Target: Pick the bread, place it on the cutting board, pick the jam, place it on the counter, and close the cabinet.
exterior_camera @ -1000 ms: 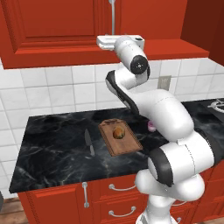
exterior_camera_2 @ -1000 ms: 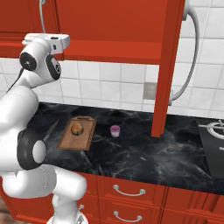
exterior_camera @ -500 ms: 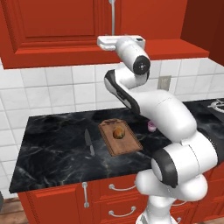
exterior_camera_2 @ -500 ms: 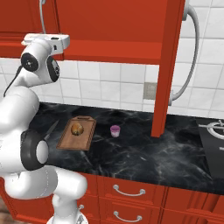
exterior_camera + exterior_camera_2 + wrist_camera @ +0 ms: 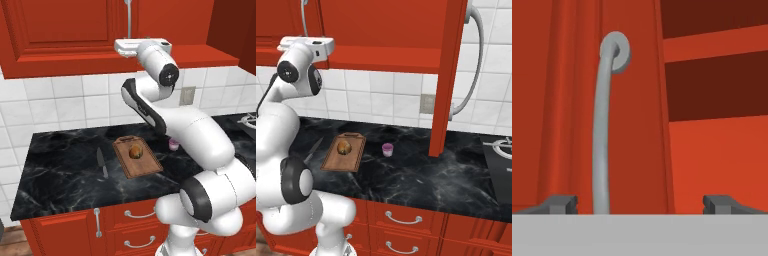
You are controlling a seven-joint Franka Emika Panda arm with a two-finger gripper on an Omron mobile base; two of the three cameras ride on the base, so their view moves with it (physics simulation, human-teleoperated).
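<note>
The white arm rises from the base, bends back over the counter and reaches up, so that its hand sits level against the lower edge of the large red wall cabinet (image 5: pixel 65 35) with panelled doors. In the hand view the two-finger gripper (image 5: pixel 639 202) stands wide open with nothing between its dark tips, and a long silver bar handle (image 5: pixel 604 125) runs up the red door just inside the left tip. The far door (image 5: pixel 448 75) of the cabinet stands open, seen edge-on in the right base view, with its own curved silver handle (image 5: pixel 476 60).

On the long black marble counter (image 5: pixel 60 170) with white veining lies one rectangular brown wooden cutting board (image 5: pixel 136 157), near the middle of the slab, its handle tab toward the back wall. One small round golden-brown bread (image 5: pixel 134 151) sits on the board, toward its back end. One small squat purple-pink jam jar (image 5: pixel 387 149) with a paler lower part stands on the counter just beside the board's right edge, apart from it. One grey knife (image 5: pixel 102 163) lies left of the board. Below the front edge are red drawers (image 5: pixel 406 220) with silver handles. A grey wall outlet (image 5: pixel 427 103) sits in the white tiles behind.
</note>
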